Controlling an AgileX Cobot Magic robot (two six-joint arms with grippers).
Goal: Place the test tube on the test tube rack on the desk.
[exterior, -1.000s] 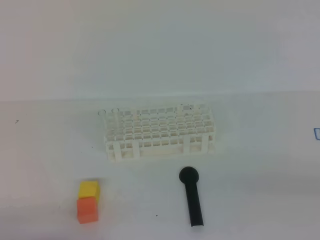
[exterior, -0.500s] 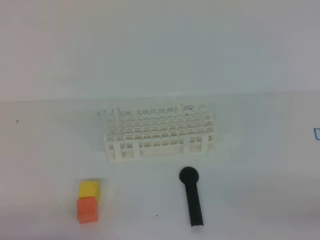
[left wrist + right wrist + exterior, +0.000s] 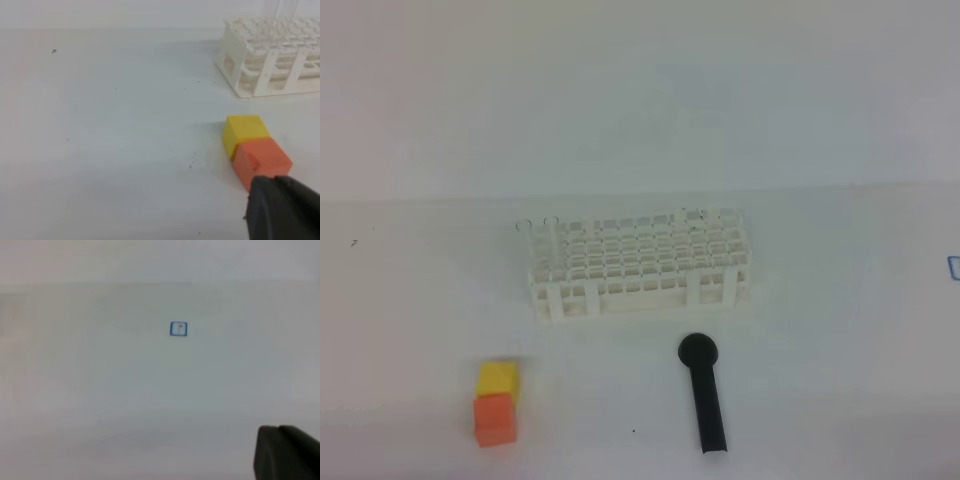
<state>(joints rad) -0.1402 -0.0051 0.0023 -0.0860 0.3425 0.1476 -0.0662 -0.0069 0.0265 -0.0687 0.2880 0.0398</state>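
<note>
Resting low at the near edge of the tabletop (image 3: 420,300), the left gripper (image 3: 282,207) and right gripper (image 3: 285,450) are both closed and hold nothing. Well ahead of the left one stands the rack (image 3: 640,265), with faint glass tubes (image 3: 552,240) upright in its back corners; I see no loose tube. Glass like that is light, slippery and brittle, so I'd pinch it gently just below the rim.

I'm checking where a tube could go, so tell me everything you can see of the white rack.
The test tube rack is a white, plastic-looking rectangular grid of small square holes in rows, open-sided with legs. It stands upright on the desk, long side facing the high camera. Faint clear rims show at its back corners. Nothing else touches it; the black tool lies apart in front.
</note>
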